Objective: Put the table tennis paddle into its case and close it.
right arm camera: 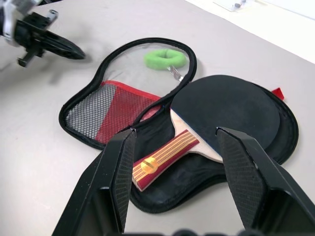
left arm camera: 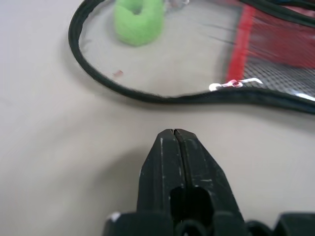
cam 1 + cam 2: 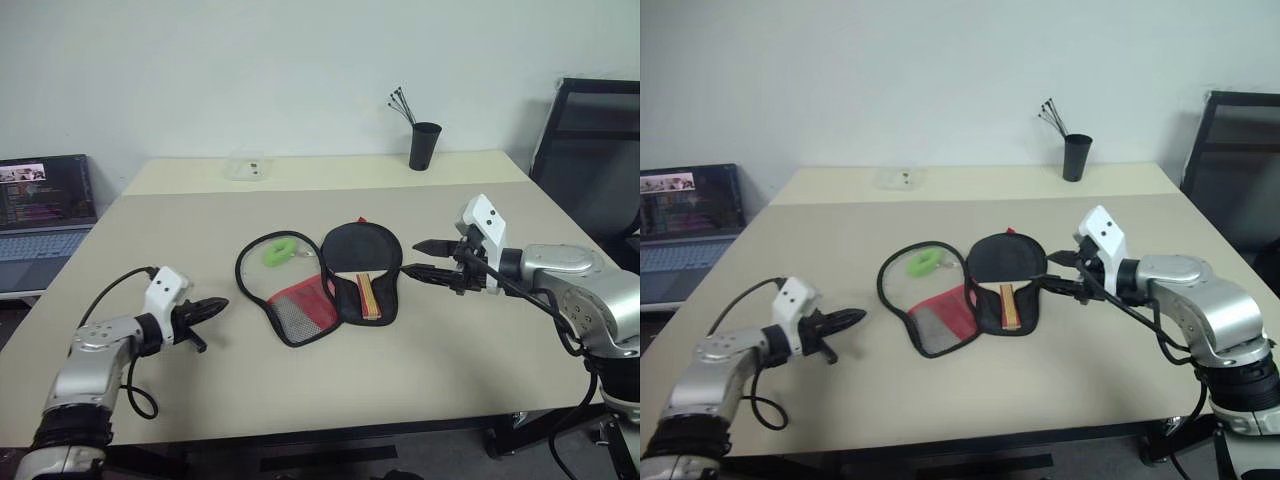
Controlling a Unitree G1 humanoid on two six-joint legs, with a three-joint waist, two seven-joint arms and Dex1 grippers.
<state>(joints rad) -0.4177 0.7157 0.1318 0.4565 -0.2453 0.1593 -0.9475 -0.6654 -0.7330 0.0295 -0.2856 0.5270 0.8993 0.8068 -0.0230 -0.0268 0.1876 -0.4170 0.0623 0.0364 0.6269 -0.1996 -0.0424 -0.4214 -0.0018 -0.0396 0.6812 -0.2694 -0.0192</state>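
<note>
The case [image 3: 325,285] lies unzipped mid-desk [image 3: 450,360]; the table tennis paddle [image 1: 216,115] rests on its right half, handle toward the near edge, and the mesh-and-red flap is spread out to the left. The right gripper [image 3: 432,258], fingers apart and empty, hovers just right of the paddle half. The left gripper [image 3: 205,309], fingers pressed together on nothing, sits nearer the flap, which must fold rightward over the blade.
</note>
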